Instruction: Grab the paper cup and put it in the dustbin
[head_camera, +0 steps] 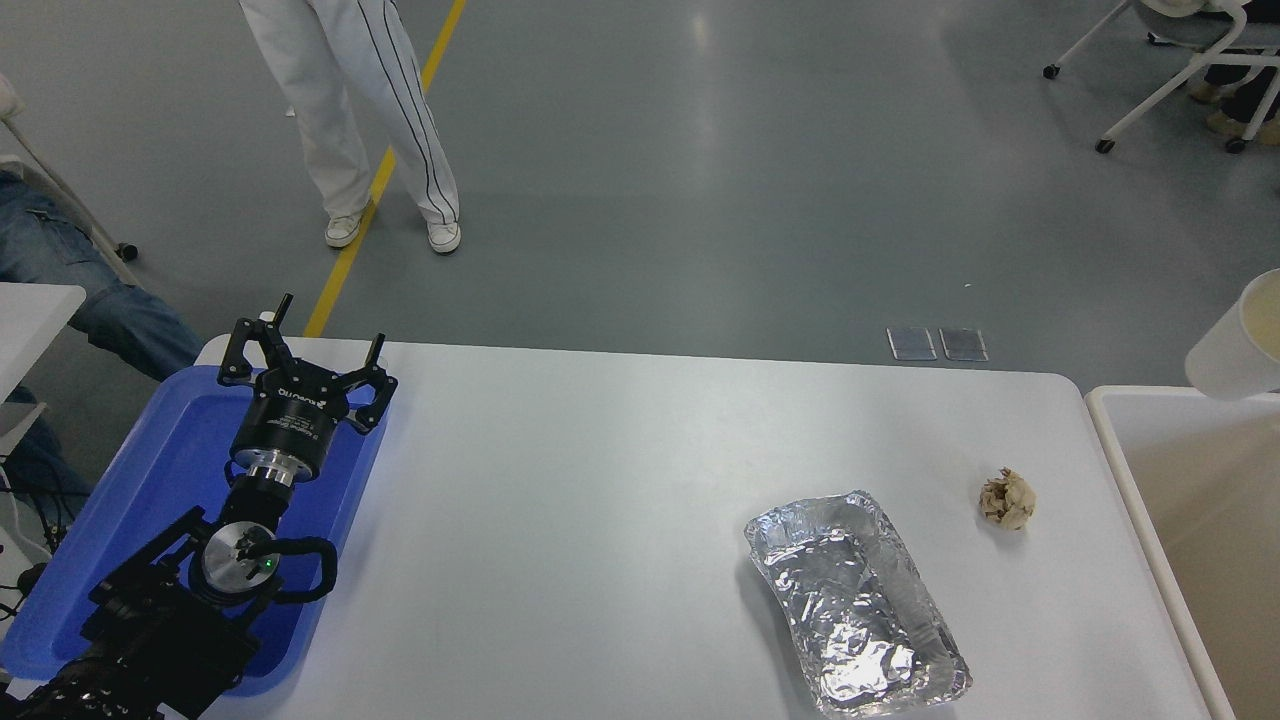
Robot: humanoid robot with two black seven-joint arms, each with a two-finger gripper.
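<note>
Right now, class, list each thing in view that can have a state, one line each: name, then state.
Paper cup: in the air at the right edge, above the bin's far end, partly cut off.
Bin: open-topped, beside the table; nothing seen inside.
Foil tray: crinkled, empty, on the table.
Brown paper ball: crumpled, on the table.
Blue tray: flat on the table.
Left gripper: open, empty, over the blue tray.
Right gripper: out of view.

The left arm (170, 610) is made of black parts. A shiny silver ring and a tiny green light are seen on it. The left gripper (305, 345) is black, with white letters printed on it.
</note>
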